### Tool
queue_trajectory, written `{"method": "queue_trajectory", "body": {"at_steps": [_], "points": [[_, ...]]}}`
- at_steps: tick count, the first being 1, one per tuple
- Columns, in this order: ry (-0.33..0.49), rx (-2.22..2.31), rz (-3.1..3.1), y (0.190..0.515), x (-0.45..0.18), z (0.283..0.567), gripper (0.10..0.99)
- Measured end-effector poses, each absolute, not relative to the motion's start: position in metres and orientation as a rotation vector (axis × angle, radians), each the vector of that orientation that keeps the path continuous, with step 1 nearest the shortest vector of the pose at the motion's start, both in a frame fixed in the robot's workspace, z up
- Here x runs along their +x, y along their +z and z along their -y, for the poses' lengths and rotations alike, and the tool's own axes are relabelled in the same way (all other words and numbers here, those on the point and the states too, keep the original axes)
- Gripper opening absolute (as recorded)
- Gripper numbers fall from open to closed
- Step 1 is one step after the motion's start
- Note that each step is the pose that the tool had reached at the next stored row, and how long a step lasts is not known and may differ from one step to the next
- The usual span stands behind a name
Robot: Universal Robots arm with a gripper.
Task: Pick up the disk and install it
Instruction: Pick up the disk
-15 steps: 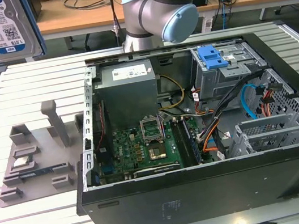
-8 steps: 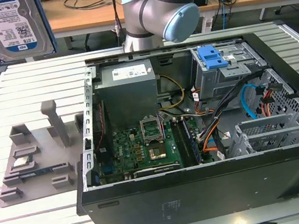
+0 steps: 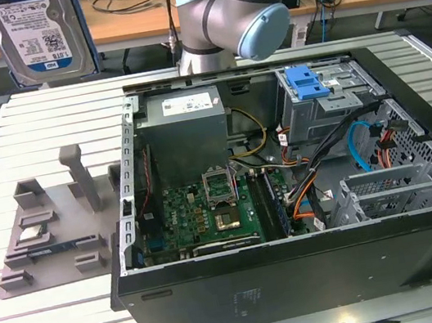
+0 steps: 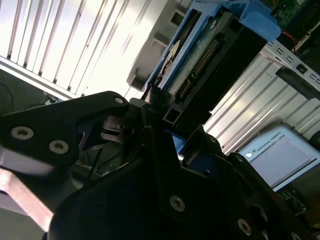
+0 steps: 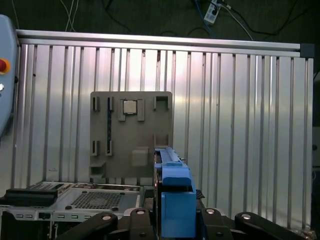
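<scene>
Your gripper is squeezed shut on the disk. The disk hangs high in the air, outside the computer case, on the side where the grey parts tray lies. You're at the carrying step, I think. Fitting it calls for lining up with the case's drive bay.
</scene>
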State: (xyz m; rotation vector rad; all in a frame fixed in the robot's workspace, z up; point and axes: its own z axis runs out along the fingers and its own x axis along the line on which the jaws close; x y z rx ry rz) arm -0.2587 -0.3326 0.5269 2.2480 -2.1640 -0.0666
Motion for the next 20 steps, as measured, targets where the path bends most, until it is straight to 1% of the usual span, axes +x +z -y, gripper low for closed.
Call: {"method": "queue_trajectory", "body": {"at_steps": [20], "points": [[-0.066, 2.248, 2.164, 0.527, -0.211, 0.333, 0.369]]}}
